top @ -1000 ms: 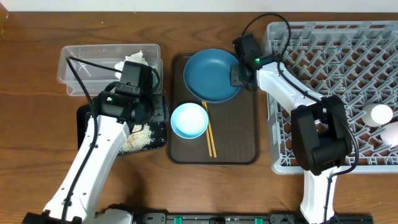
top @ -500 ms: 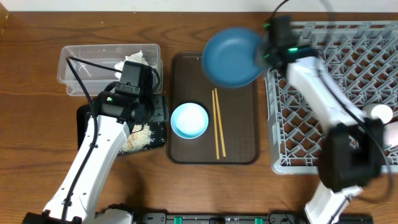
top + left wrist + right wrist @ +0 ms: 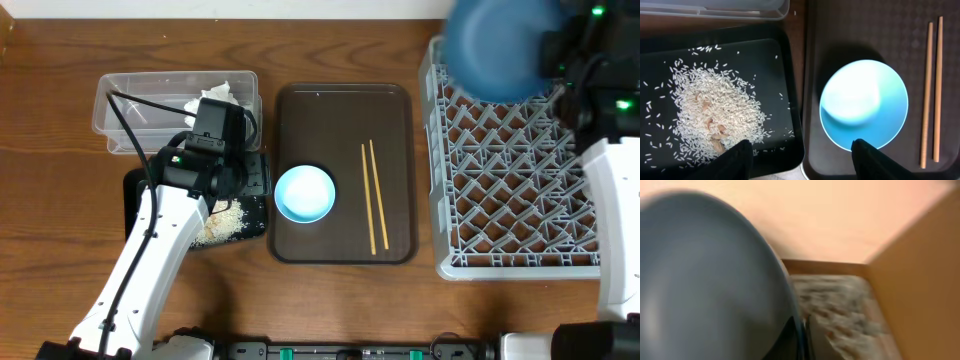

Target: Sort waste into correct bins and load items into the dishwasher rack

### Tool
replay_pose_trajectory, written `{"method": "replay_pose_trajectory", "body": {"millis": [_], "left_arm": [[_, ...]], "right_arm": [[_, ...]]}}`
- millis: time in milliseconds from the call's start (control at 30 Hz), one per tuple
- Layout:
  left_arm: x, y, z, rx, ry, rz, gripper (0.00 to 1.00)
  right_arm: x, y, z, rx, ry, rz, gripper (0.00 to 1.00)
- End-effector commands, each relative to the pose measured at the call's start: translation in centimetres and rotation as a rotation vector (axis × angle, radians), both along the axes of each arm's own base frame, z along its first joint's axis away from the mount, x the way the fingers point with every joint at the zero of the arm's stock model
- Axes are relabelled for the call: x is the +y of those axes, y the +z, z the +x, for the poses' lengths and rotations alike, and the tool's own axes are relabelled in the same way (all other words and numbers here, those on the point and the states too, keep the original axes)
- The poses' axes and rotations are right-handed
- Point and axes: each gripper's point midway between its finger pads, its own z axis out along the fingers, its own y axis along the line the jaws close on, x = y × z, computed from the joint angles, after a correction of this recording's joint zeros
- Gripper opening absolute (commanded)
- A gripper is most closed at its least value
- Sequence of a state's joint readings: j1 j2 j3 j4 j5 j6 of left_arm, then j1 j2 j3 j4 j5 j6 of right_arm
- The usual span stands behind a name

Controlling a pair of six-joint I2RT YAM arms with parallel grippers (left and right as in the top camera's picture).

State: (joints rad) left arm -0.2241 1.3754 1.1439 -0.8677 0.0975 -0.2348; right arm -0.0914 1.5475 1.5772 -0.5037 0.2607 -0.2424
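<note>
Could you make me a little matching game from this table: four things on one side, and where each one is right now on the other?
1 dark blue bowl
2 rice
3 crumpled paper
4 chopsticks

a in the clear tub
b on the brown tray
c raised above the grey rack
d in the black tray

Pairs: 1-c, 2-d, 3-a, 4-b
</note>
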Motion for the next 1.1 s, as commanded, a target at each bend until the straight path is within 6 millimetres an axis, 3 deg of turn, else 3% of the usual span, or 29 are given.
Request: {"method": "replay_pose_trajectory", "body": {"millis": [0,167,300,433,800,1067], "left_arm": [[0.4,0.3,0.2,-0.01,0.006,0.015,0.66],[0.4,0.3,0.1,-0.01,0.006,0.016,0.66],[0.4,0.3,0.1,-0.01,0.006,0.016,0.66],[0.4,0.3,0.1,-0.01,0.006,0.016,0.66],[0.4,0.3,0.1,-0.01,0.006,0.016,0.66],[0.4,0.3,0.1,-0.01,0.006,0.016,0.66]], "right_arm": [[-5.5,1.4,-1.6,0.063,-0.134,-0.23,0.07],[-9.9,1.9,-2.2,0.074,-0.203,-0.306,0.1],[-12.9,1.9,-2.1,0.105,-0.228,-0.4,0.01],[-15.1,1.5,-2.0,0.13,-0.302,-0.458,0.01],[-15.4,-1.0,-1.4,0.106,-0.363,-0.327,0.02],[-15.1,-3.1,-2.4,0.137,-0.407,-0.215,0.19]]}}
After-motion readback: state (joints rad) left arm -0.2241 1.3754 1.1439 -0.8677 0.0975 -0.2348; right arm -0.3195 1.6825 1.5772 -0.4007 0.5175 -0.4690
